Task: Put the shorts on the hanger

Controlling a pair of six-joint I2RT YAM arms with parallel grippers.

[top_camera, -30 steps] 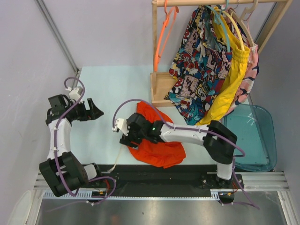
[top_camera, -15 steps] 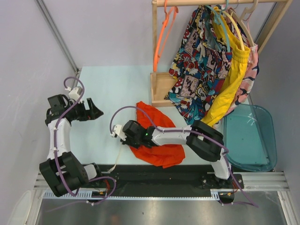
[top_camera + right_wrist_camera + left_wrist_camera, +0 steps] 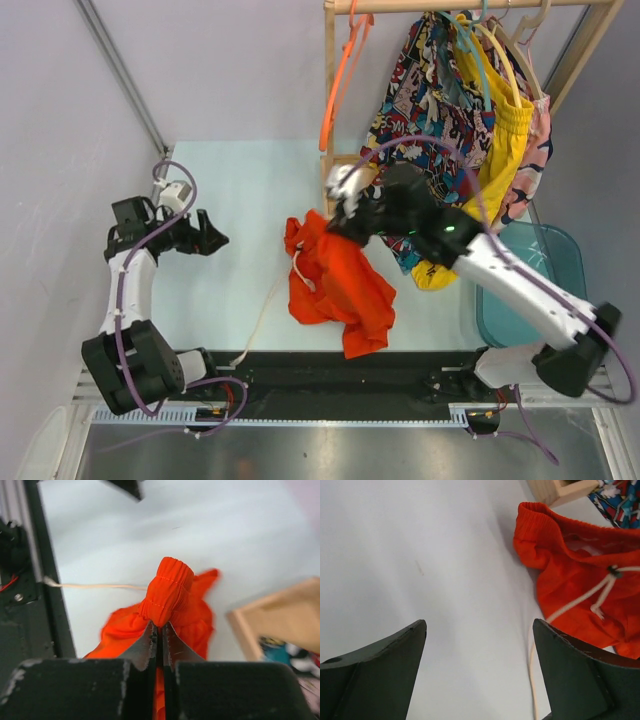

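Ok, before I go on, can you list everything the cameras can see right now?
shorts: one, orange-red, crumpled on the table, waistband pinched by the right hand
drawstring: one, cream, trailing from the shorts toward the near edge
hanger: one, orange, hanging at the left end of the rack
rack: one, pale wood, far right of the table
comic-print shorts: one, multicoloured, hanging on the rack
yellow shorts: one, yellow, hanging to the right of the comic-print shorts
bin: one, see-through teal, right of the table
table: one, pale blue, under everything
left hand: open, over bare table, holding nothing
right hand: shut on the shorts' waistband
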